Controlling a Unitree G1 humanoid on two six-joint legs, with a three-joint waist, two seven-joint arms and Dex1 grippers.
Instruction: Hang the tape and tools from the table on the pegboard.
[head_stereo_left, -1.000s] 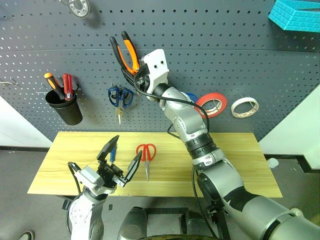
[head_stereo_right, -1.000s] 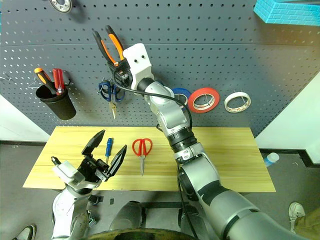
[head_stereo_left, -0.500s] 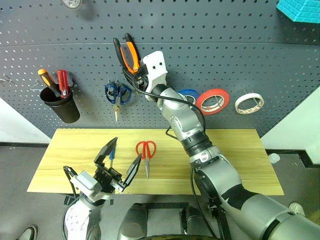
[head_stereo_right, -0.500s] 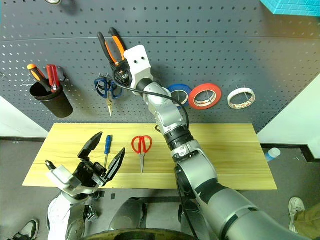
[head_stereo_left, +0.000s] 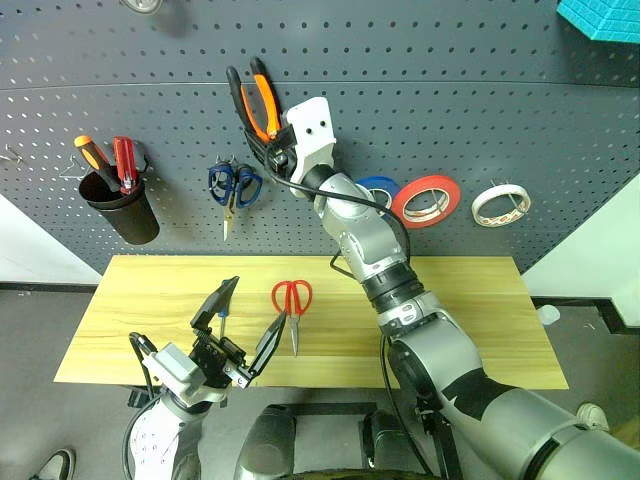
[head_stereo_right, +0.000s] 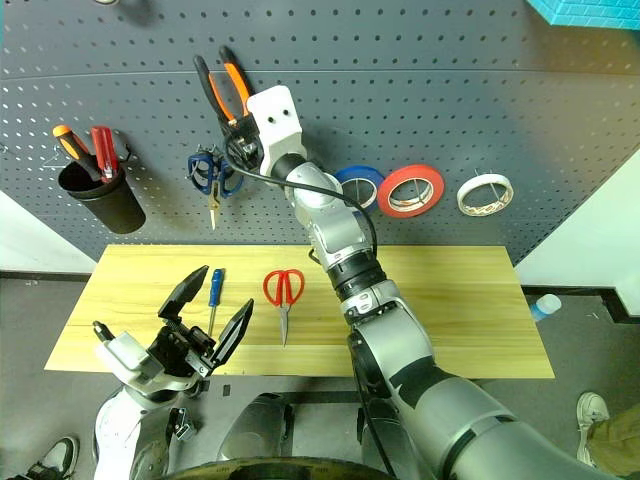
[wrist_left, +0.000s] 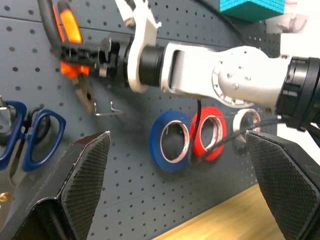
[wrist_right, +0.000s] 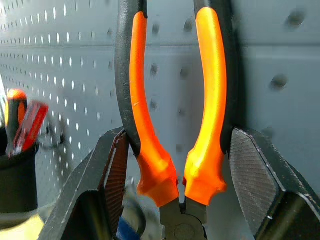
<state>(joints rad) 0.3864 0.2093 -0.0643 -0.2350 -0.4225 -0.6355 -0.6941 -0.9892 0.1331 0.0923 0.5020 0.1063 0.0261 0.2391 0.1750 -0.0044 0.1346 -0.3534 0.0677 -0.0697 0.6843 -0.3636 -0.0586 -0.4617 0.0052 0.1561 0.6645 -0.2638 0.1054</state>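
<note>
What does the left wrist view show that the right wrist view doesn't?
Left wrist view: the blue roll, the red roll, the tape, blue-handled scissors, a bare wire hook and a strip of the table.

Right wrist view: the black cup with orange and red screwdrivers.

Both: the pegboard and the pliers clamped in the right tool, handles up.

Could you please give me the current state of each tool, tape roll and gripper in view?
pliers: held at the pegboard, handles up
right gripper: shut on pliers
left gripper: open, holds nothing
red-handled scissors: closed, lying on the table
blue-handled screwdriver: lying on table
whitish tape: hung on pegboard
blue-handled scissors: hung, closed
</note>
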